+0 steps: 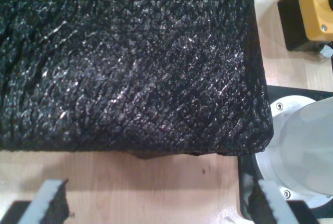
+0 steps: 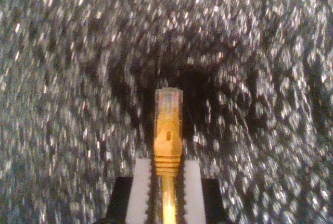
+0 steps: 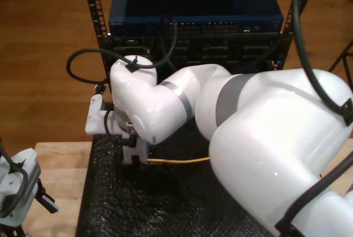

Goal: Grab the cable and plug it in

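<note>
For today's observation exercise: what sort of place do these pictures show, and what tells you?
Probably a robotics lab or test bench: a rack-mounted network switch, a black foam mat on a wooden table, and a yellow cable held for plugging.

My second gripper (image 2: 166,193) points down, its two pale ribbed fingers (image 2: 141,190) clamped close together — the big white arm (image 3: 182,102) carrying it bends across the exterior view from that view's right, wrist low. My first gripper (image 1: 156,208) stands spread wide, nothing between its pale-padded fingertips (image 1: 49,203) — its arm's wrist (image 3: 16,190) sits at the exterior view's lower left.
</note>
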You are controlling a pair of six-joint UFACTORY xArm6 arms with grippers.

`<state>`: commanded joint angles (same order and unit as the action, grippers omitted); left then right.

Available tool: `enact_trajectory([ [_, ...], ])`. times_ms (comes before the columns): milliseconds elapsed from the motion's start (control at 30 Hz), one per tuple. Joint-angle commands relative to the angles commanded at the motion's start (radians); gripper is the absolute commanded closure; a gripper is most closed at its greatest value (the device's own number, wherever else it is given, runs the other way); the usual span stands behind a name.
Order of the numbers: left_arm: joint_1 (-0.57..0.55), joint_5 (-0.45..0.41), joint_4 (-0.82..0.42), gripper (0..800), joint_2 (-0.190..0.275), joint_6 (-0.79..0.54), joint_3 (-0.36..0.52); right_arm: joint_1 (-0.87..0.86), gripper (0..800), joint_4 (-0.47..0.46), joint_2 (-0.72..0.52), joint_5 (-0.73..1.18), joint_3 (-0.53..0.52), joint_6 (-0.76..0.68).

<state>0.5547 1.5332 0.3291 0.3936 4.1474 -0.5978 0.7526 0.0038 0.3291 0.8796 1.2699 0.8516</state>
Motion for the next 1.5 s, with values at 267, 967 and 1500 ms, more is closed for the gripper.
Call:
enact_trajectory([
  [267,-0.003,0.021,0.072,0,0.0,-0.003,-0.011,-0.064,794,0.044,-0.08,0.089,-0.012,0.103],
  [967,-0.242,0.072,0.414,0,-0.094,0.095,-0.106,-0.304,794,0.322,-0.299,0.233,-0.123,0.339],
  [1500,-0.407,-0.029,0.623,0,-0.201,0.141,-0.181,-0.37,794,0.48,-0.454,0.358,-0.178,0.407],
])
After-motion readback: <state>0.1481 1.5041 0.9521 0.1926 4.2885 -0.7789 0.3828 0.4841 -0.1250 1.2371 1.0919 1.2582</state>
